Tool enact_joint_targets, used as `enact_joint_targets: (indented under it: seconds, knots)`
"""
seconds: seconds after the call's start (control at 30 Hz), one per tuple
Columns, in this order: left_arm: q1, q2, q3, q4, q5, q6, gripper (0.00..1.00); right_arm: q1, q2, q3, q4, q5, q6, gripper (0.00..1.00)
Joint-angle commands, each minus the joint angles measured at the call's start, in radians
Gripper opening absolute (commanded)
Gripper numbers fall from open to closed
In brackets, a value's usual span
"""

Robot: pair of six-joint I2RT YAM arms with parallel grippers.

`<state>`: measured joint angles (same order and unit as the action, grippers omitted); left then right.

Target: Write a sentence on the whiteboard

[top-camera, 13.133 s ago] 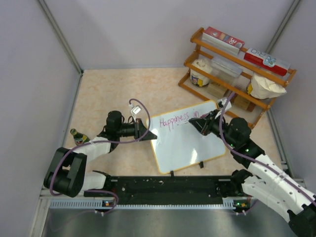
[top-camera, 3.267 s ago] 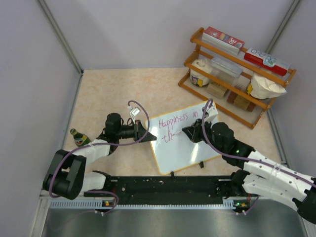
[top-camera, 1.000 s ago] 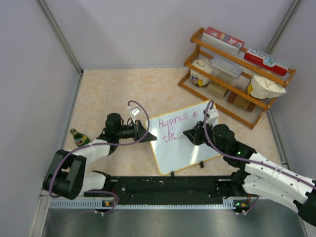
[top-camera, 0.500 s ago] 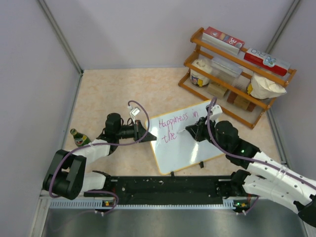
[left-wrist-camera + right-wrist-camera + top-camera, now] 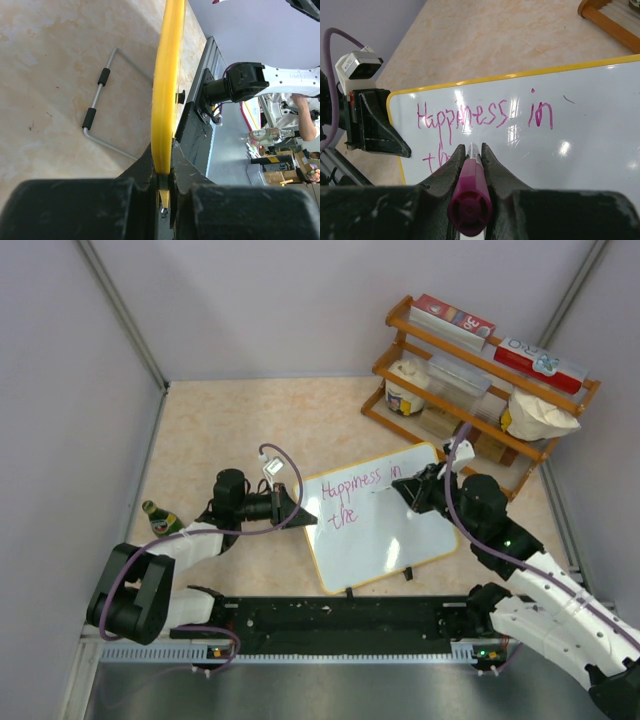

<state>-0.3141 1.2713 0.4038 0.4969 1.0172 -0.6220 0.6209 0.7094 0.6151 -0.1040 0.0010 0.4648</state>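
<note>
The whiteboard (image 5: 385, 535) stands tilted on the table (image 5: 230, 420) between the arms. We judge it light, stiff and slippery, best held at its thin frame. Our left gripper (image 5: 298, 512) clamps its left edge; our right gripper (image 5: 408, 490) clamps a marker (image 5: 470, 197)

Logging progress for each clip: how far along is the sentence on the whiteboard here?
Done: "Happiness in" on the top line and "the" below it on the whiteboard. In hand: the left fingers clamp its yellow frame; the right fingers grip the pink marker over the board. Left: the sentence looks unfinished, with bare board after "the".
</note>
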Motion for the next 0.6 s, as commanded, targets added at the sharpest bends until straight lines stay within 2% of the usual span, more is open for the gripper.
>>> enact_joint_targets:
  seconds: [0.0,0.57]
  knots:
    - [-0.014,0.014,-0.023,-0.07,-0.04,0.09,0.0,-0.015,-0.025,-0.02,-0.003,-0.067,-0.025,0.0]
    - [-0.014,0.031,-0.01,-0.077,-0.035,0.091,0.0,-0.015,-0.05,-0.091,0.007,-0.006,-0.022,0.0]
